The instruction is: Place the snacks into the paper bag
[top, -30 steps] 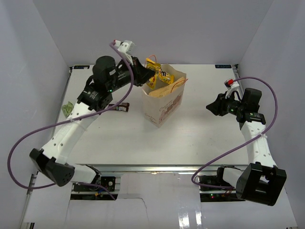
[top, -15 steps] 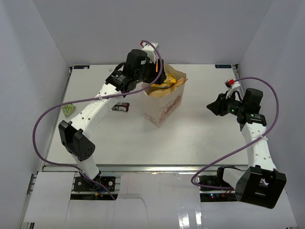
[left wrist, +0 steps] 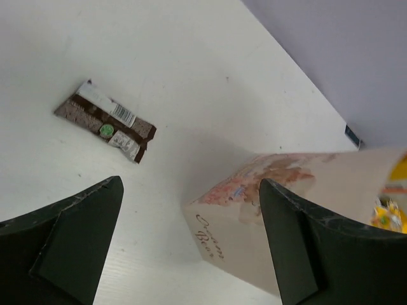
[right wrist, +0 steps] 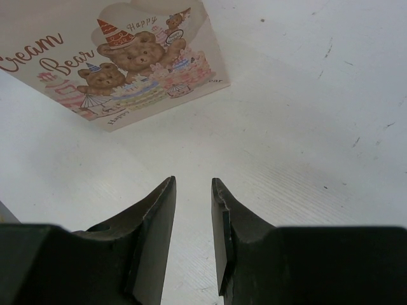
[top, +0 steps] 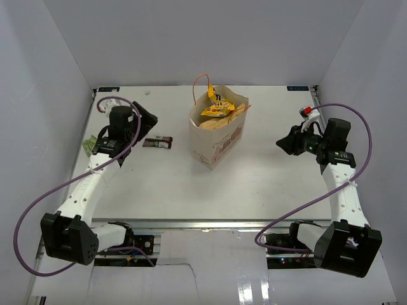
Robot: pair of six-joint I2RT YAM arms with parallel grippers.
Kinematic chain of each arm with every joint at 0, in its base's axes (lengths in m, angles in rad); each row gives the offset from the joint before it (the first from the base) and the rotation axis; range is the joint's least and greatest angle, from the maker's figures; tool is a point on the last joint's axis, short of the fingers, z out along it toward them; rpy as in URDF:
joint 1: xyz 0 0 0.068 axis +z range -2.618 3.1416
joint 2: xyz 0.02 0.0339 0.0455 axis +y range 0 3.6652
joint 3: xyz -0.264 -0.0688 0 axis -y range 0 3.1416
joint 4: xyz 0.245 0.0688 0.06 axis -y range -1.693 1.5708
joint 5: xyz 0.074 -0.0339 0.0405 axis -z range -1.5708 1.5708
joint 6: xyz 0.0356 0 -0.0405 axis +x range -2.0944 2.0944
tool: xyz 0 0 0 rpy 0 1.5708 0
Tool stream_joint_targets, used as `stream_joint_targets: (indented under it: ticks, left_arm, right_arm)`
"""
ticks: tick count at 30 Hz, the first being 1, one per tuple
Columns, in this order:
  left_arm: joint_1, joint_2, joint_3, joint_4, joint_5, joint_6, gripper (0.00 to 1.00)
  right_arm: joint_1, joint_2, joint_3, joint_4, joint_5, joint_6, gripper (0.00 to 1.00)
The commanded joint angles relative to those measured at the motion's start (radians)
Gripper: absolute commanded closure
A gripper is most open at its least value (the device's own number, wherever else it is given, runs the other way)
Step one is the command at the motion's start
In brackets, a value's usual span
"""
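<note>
The cream paper bag (top: 219, 136) stands upright mid-table, with a yellow candy packet (top: 216, 109) poking out of its open top. A dark brown bar (top: 158, 143) lies flat on the table to the bag's left. My left gripper (top: 147, 118) hovers well above and left of the bar, open and empty. In the left wrist view, the bar (left wrist: 105, 121) lies ahead and the bag (left wrist: 299, 203) shows between the wide fingers of my left gripper (left wrist: 191, 184). My right gripper (top: 281, 143) points at the bag from the right. Its fingers (right wrist: 193, 182) stand a little apart with nothing between them, facing the bag's bear print (right wrist: 121, 63).
A greenish packet (top: 91, 145) lies at the table's left edge, partly hidden by my left arm. Thin orange cord handles (top: 202, 84) rise from the bag. White walls close in the table on three sides.
My left arm swung back from above the bag's mouth to the left side of the table. Its gripper opened, and the yellow packet stayed in the bag. The right arm has not moved.
</note>
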Motion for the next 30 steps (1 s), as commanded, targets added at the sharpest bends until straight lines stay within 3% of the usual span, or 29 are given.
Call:
stream_joint_targets:
  ticks: [1, 6, 14, 23, 26, 28, 29, 30]
  left_arm:
    - [0.037, 0.011, -0.157, 0.141, 0.020, -0.373, 0.02]
    - [0.111, 0.191, -0.141, 0.204, 0.096, -0.531, 0.02]
    - [0.163, 0.604, 0.159, -0.180, 0.110, -0.650, 0.08]
    - [0.165, 0.840, 0.380, -0.396, 0.156, -0.680, 0.23]
    - [0.168, 0.914, 0.452, -0.465, 0.156, -0.660, 0.30]
    - [0.170, 0.923, 0.463, -0.474, 0.190, -0.647, 0.41]
    - [0.171, 0.923, 0.462, -0.473, 0.190, -0.647, 0.47]
    - [0.173, 0.917, 0.462, -0.468, 0.188, -0.637, 0.63]
  right_arm:
    - [-0.005, 0.004, 0.000, -0.001, -0.018, -0.016, 0.65]
    - [-0.005, 0.014, 0.001, 0.002, -0.015, -0.017, 0.65]
    - [-0.006, 0.017, -0.002, 0.007, 0.008, -0.019, 0.64]
    - [-0.008, 0.027, -0.002, 0.016, 0.025, -0.014, 0.64]
    - [-0.008, 0.030, 0.001, 0.018, 0.025, -0.012, 0.64]
    - [-0.008, 0.034, 0.004, 0.018, 0.025, -0.011, 0.64]
    - [-0.008, 0.034, 0.011, 0.016, 0.023, -0.009, 0.64]
    - [-0.006, 0.029, 0.015, 0.012, 0.017, -0.011, 0.64]
